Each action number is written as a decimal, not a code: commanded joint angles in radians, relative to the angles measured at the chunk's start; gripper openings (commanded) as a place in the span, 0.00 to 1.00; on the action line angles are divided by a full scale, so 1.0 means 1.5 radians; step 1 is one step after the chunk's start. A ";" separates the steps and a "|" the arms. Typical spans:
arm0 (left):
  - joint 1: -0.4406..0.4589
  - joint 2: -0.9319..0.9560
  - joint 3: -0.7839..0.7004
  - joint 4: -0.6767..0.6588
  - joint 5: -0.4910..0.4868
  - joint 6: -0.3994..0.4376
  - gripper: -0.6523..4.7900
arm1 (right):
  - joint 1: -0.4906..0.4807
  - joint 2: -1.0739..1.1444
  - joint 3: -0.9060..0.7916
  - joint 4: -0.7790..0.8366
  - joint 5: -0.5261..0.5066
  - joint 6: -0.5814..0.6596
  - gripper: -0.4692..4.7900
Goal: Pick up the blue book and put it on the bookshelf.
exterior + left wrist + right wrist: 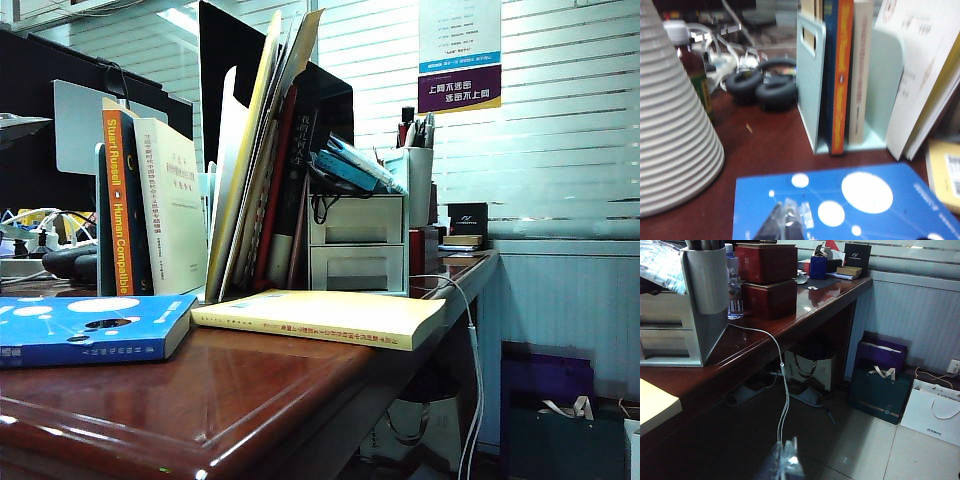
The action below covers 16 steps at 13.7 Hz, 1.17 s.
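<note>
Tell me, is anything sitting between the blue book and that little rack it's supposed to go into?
Nothing visible does. The blue book lies flat on bare desk just before the bookshelf, which already holds upright books. The shut left gripper hovers over the book; the shut right gripper hangs off the desk's edge.

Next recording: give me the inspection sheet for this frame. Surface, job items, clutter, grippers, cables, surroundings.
Surface: glossy brown desk.
Job's things: blue book flat at the front left; bookshelf behind it, books upright inside.
Clutter: yellow book, white drawer cabinet, headphones.
Grippers: left gripper shut over the blue book; right gripper shut, off the desk's edge above the floor.
Cables: white cable hanging off the desk.
Surroundings: bags on the floor.
</note>
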 commanded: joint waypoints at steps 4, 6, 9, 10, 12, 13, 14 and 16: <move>-0.001 0.001 0.061 0.013 -0.043 -0.256 0.11 | 0.001 0.011 0.123 0.035 0.019 0.083 0.09; -0.001 0.004 0.136 -0.045 -0.061 -0.282 0.11 | 0.002 0.070 0.210 0.026 0.016 0.083 0.09; -0.001 0.039 0.252 -0.151 -0.076 -0.383 0.11 | 0.002 0.216 0.352 0.027 -0.021 0.082 0.09; -0.001 0.069 0.290 -0.214 -0.082 -0.429 0.11 | 0.002 0.283 0.406 0.027 -0.067 0.082 0.09; -0.001 0.136 0.339 -0.298 -0.076 -0.463 0.11 | 0.015 0.405 0.498 0.027 -0.192 0.082 0.09; -0.001 0.167 0.349 -0.322 -0.052 -0.490 0.11 | 0.042 0.466 0.542 0.027 -0.230 0.082 0.09; -0.001 0.198 0.350 -0.349 -0.016 -0.534 0.11 | 0.081 0.523 0.581 0.027 -0.240 0.075 0.09; -0.001 0.259 0.350 -0.401 0.033 -0.578 0.82 | 0.182 0.629 0.639 0.028 -0.238 0.009 0.09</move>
